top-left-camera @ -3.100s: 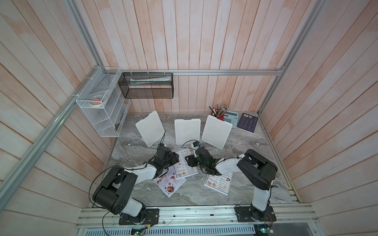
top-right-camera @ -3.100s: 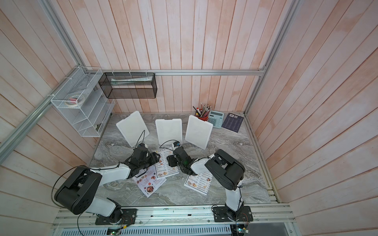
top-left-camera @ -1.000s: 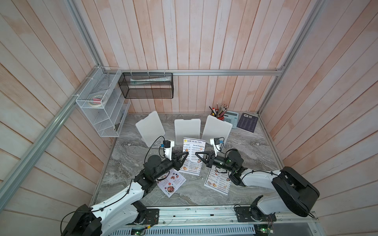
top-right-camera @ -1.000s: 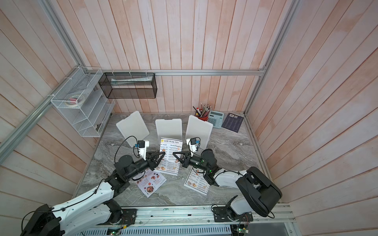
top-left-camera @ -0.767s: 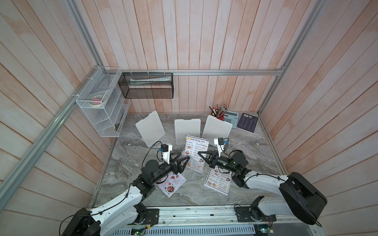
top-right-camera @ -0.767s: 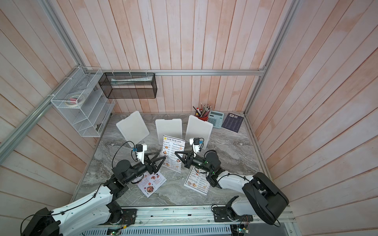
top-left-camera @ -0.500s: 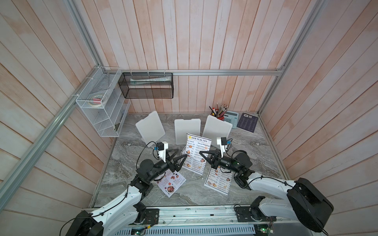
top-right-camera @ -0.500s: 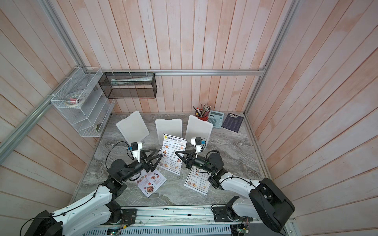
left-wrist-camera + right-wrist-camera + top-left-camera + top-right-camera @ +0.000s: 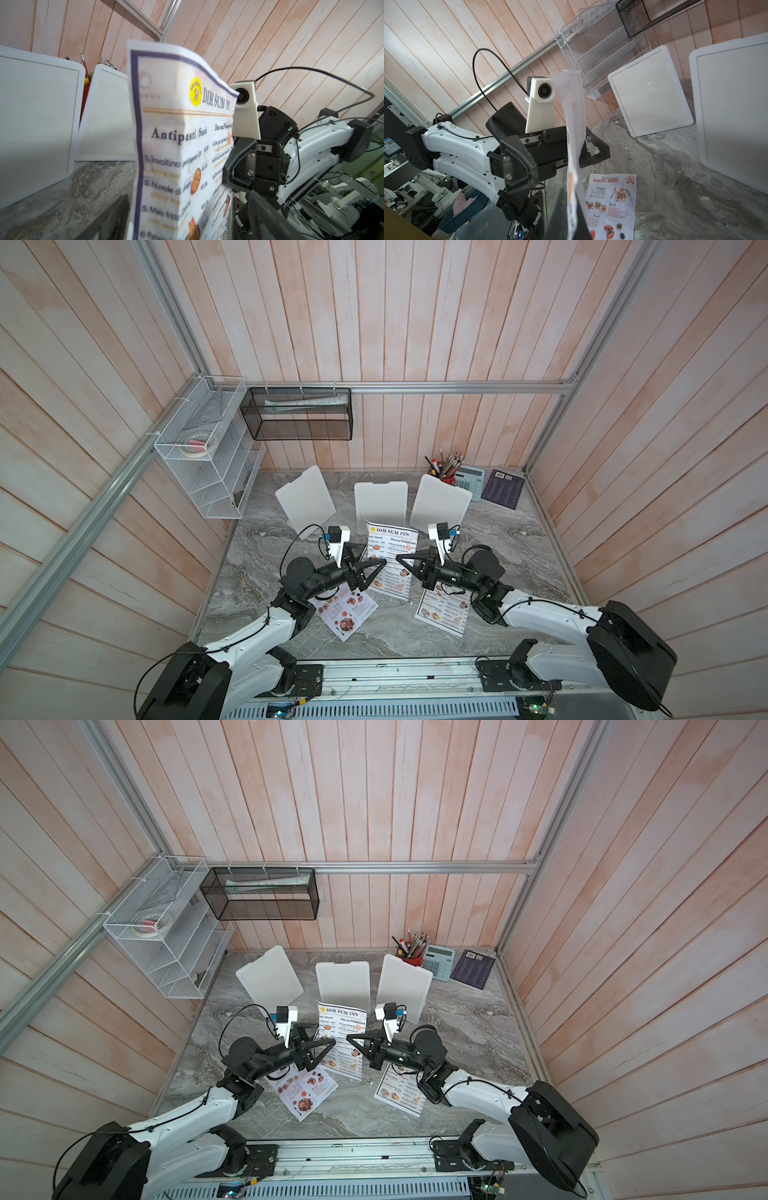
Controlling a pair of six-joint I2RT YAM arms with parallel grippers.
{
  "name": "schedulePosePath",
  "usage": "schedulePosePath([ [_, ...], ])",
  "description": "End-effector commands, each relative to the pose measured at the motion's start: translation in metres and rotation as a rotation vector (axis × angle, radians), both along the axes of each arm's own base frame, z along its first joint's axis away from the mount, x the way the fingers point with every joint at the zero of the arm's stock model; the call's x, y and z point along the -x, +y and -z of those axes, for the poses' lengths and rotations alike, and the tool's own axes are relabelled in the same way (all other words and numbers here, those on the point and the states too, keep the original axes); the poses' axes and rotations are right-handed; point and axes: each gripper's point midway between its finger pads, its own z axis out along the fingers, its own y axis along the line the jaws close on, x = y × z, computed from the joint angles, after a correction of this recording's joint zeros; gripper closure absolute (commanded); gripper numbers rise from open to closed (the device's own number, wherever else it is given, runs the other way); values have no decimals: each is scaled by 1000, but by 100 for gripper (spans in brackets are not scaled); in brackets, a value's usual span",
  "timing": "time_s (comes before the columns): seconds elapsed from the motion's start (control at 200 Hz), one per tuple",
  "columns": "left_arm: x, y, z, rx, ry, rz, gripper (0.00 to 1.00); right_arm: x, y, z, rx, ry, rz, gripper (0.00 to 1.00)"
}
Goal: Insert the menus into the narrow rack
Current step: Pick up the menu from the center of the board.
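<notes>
Your right claw (image 9: 402, 563) is pinching shut on the side edge of a white "DIM SUM INN" menu (image 9: 391, 545), and it is holding the sheet upright above the grey table (image 9: 498, 539). Your left claw (image 9: 375, 574) is standing wide, its fingers (image 9: 517, 164) straddling the opposite edge of that sheet; whether either is touching the paper I cannot tell. The colourful special menu (image 9: 347, 611) is lying flat just below the left claw, and the second white menu (image 9: 442, 612) is lying flat below the right claw's wrist. The black mesh rack (image 9: 297, 414) is hanging on the wall well beyond both claws
</notes>
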Motion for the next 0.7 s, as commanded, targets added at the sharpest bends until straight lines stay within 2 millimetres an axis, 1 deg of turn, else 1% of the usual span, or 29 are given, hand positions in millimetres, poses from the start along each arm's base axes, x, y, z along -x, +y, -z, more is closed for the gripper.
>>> schedulePosePath([
  [0.0,10,-2,-21,46,-62,63,12,-3,4,-1,16,-19,3,100],
  [0.055,13,-2,-24,53,-72,76,17,-5,4,1,22,-16,14,100],
  [0.14,15,-1,-27,56,-80,79,30,-9,4,3,27,-11,30,100],
  [0.24,16,-1,-28,53,-82,78,48,-13,3,5,29,-2,43,100],
  [0.39,8,4,-25,31,-62,18,62,-24,-7,9,18,24,81,100],
  [0.47,8,7,-24,27,-66,-4,72,-28,-10,11,16,31,92,100],
  [0.625,6,10,-26,25,-70,-29,88,-25,-7,12,14,29,70,100],
  [0.695,4,9,-26,17,-64,-35,92,-22,-6,11,14,23,54,100],
])
